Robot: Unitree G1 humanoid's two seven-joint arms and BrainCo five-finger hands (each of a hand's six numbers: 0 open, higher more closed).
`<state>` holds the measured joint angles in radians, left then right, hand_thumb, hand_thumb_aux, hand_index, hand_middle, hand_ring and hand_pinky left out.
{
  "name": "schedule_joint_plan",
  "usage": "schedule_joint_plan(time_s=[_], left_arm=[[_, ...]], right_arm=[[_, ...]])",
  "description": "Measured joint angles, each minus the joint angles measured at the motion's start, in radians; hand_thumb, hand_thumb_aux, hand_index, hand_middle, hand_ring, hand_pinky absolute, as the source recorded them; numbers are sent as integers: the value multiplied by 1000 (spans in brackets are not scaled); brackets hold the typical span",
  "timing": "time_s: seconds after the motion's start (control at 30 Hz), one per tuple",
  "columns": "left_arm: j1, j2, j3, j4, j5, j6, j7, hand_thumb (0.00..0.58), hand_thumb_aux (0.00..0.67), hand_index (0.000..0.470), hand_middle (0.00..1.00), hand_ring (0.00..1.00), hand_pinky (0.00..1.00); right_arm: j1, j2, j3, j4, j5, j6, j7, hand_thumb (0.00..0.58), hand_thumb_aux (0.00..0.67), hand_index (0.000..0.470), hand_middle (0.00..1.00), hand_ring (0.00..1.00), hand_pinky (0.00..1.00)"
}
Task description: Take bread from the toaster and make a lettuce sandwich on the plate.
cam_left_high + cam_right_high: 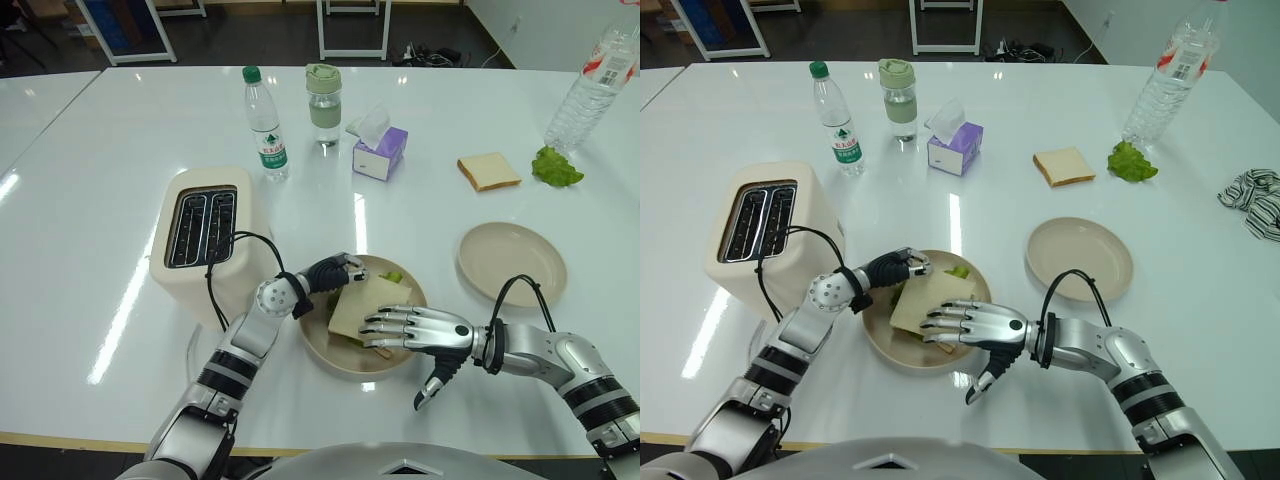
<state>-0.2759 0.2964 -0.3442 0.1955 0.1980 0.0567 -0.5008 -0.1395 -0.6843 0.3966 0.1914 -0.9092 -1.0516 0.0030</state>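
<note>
Left eye view | right hand (425,330) — spread flat on square bread (350,305) on round plate (318,348); left hand (330,272) curled

Bright overhead glare streaking glossy table (430,120)

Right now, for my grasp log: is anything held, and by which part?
Right hand's fingers lie flat on the top bread slice, ungrasped; left hand holds nothing.

No print can be read. The green-capped bottle (266,125) at upper centre has a white-and-green label. The large clear bottle (590,95) at upper right has a red-and-white one, both too small to make out.
</note>
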Motion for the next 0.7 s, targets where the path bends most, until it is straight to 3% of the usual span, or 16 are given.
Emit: schedule_joint_plan(time_s=[0.03, 0.07, 0.1, 0.13, 0.17, 0.27, 0.43, 0.57, 0.7], left_arm=[[2, 0, 0, 0, 0, -2, 2, 580, 670, 470, 1000, 1000, 1000], [5, -1, 0, 0, 0, -5, 6, 508, 434, 304, 1000, 1000, 1000], [8, -1, 0, 0, 1, -15, 12, 0, 0, 0, 769, 769, 769], [9, -1, 1, -2, 9, -27, 18, 0, 0, 0, 243, 243, 243], [13, -3, 3, -7, 17, -37, 35, 0, 0, 0, 0, 0, 0], [15, -18, 54, -55, 60, -88, 176, 0, 0, 0, 0, 0, 0], [-39, -37, 207, -286, 117, -284, 437, 0, 0, 0, 0, 0, 0], [-21, -34, 270, -444, 148, -381, 511, 0, 0, 0, 0, 0, 0], [71, 3, 320, -521, 109, -428, 489, 0, 0, 0, 0, 0, 0]], right_arm=[[-3, 1, 9, 15, 8, -3, -3, 0, 0, 0, 0, 0, 0], [-6, 1, 16, 24, 12, -6, -4, 0, 0, 0, 0, 0, 0], [-9, 1, 24, 34, 26, -8, -5, 0, 0, 0, 0, 0, 0], [-12, 1, 29, 46, 33, -11, -8, 0, 0, 0, 0, 0, 0], [-15, 1, 33, 54, 43, -15, -8, 0, 0, 0, 0, 0, 0], [-19, 1, 47, 81, 58, -19, -13, 0, 0, 0, 0, 0, 0], [-16, 3, 58, 93, 84, -19, -17, 0, 0, 0, 0, 0, 0], [-4, 1, 58, 78, 106, -19, -16, 0, 0, 0, 0, 0, 0], [30, 1, 27, 24, 123, -29, -37, 0, 0, 0, 0, 0, 0]])
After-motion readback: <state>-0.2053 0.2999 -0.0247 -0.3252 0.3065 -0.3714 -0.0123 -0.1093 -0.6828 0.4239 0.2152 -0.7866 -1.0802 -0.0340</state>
